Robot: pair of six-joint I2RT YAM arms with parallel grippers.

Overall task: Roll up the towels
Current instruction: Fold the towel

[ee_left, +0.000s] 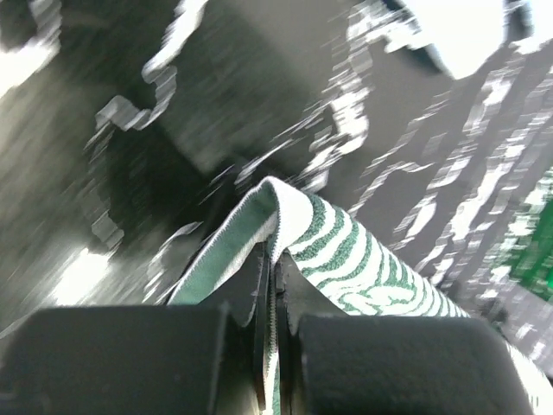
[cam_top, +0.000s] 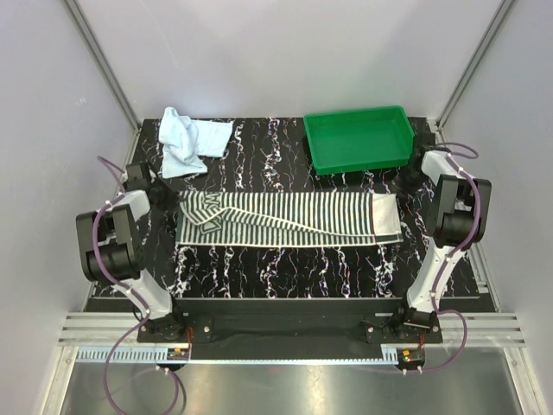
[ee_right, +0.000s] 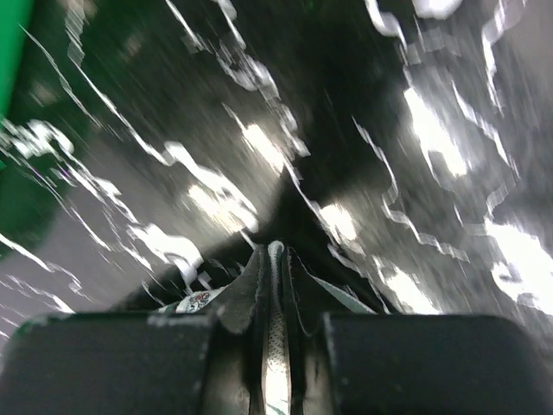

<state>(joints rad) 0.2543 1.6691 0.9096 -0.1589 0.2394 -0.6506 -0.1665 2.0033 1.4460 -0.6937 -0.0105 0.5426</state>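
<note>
I am pinching the striped towel (cam_top: 294,218) with the left end effector (ee_left: 271,264) and right end effector (ee_right: 275,259) at opposite ends, its long axis stretching between them.

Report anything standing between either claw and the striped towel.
Nothing visible does. The left claw is shut on the striped towel at its left end, and the right claw on its right end. The blue towel and green tray lie farther back, apart from it.

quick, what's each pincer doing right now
left pincer: closed, pinching an edge of the striped towel
right pincer: closed, pinching a cloth edge, apparently the same striped towel
</note>
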